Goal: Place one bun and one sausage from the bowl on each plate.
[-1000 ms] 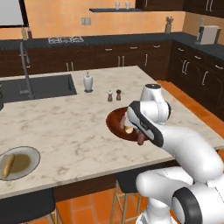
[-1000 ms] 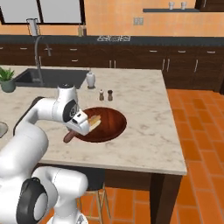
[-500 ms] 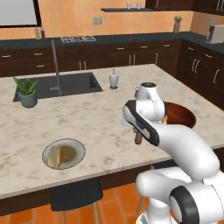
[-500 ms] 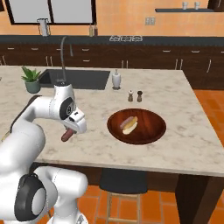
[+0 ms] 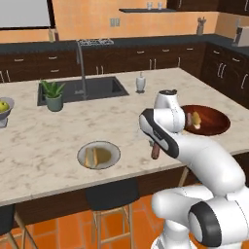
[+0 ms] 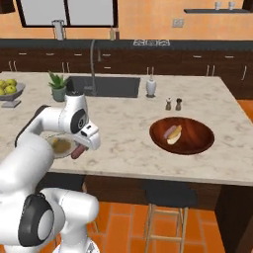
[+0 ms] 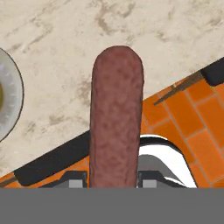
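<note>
You are looking at the gripper hanging over the front edge of the island counter, its jaws pressing in from both sides on a sausage that is pointing down toward the stone and the orange floor beyond the edge. In the base views the sausage is dangling just beside the plate, which is sitting near that front edge and is carrying a bun. Further along the counter from the plate, well apart from it, the bowl is resting with another bun and sausage lying in it. Beyond the bowl, salt and pepper shakers are standing, then a soap bottle beside the sink. Far from the plate, a potted plant and a fruit bowl are sitting.
</note>
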